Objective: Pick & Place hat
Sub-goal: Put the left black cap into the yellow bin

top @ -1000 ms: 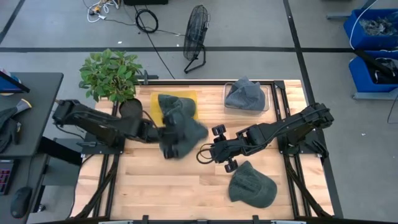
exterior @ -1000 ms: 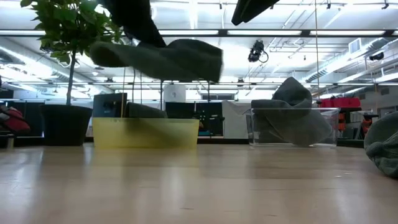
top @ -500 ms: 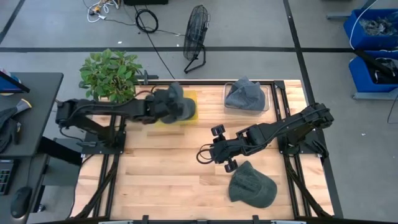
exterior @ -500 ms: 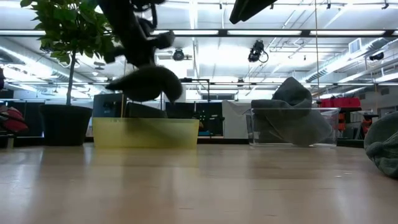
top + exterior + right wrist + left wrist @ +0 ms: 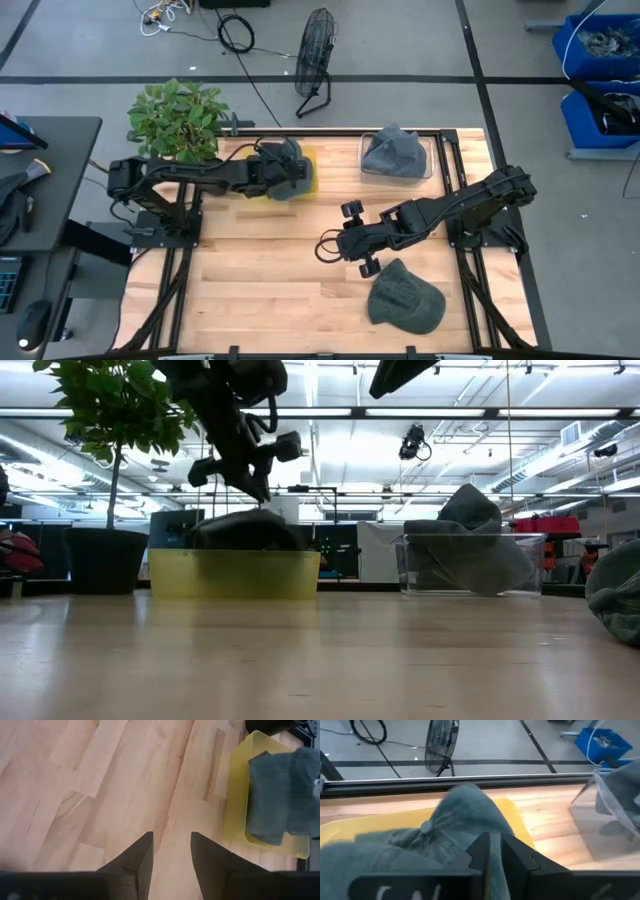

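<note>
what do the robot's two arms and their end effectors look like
Both are dark, near-black jointed arms. The left end effector has two flat, angular black fingers. The right end effector has two tapering dark fingers, with black round knobs by its wrist.

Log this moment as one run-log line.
left gripper: opening, hat lowered into yellow bin | right gripper: open, idle over table

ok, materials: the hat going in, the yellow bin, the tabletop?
Hat: grey-blue woven cloth, soft, creased, button on top; just released by the left gripper.
Yellow bin: looks like translucent plastic, glossy.
Tabletop: pale wood planks, visible grain, likely sealed.
</note>
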Action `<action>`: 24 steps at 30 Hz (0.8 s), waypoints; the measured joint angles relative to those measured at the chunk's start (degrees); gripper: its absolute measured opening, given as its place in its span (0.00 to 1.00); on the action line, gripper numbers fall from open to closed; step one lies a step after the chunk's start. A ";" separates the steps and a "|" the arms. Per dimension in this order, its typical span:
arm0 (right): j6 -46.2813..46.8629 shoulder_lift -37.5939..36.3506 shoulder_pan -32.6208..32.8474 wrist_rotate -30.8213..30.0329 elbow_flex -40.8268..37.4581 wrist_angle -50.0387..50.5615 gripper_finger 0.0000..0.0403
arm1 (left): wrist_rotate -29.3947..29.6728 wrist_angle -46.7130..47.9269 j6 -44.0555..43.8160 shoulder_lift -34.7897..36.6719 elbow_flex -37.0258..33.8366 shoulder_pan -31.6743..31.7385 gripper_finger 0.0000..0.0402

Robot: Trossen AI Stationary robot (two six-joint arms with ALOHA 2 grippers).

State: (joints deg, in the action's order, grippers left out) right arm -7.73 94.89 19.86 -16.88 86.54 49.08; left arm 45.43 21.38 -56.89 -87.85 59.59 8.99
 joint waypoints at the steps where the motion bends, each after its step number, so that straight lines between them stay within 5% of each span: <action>1: 0.25 0.00 0.00 0.00 0.00 0.02 0.33 | -0.04 -0.29 0.08 0.00 0.00 -0.02 0.14; 6: -0.09 0.00 0.00 0.02 0.00 0.04 0.33 | -0.01 -1.09 3.93 0.08 0.00 -0.04 0.20; 15: 1.25 0.00 0.00 0.17 0.00 0.64 0.33 | -1.62 -6.03 60.52 7.19 0.02 -2.22 0.20; 24: -1.66 0.00 -0.07 0.13 0.00 -0.03 0.33 | -6.99 10.66 87.54 10.34 0.09 -1.66 0.25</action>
State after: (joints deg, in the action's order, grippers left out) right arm -9.40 94.89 19.79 -16.75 86.54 49.05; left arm 38.44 32.04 30.65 -77.52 59.68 7.33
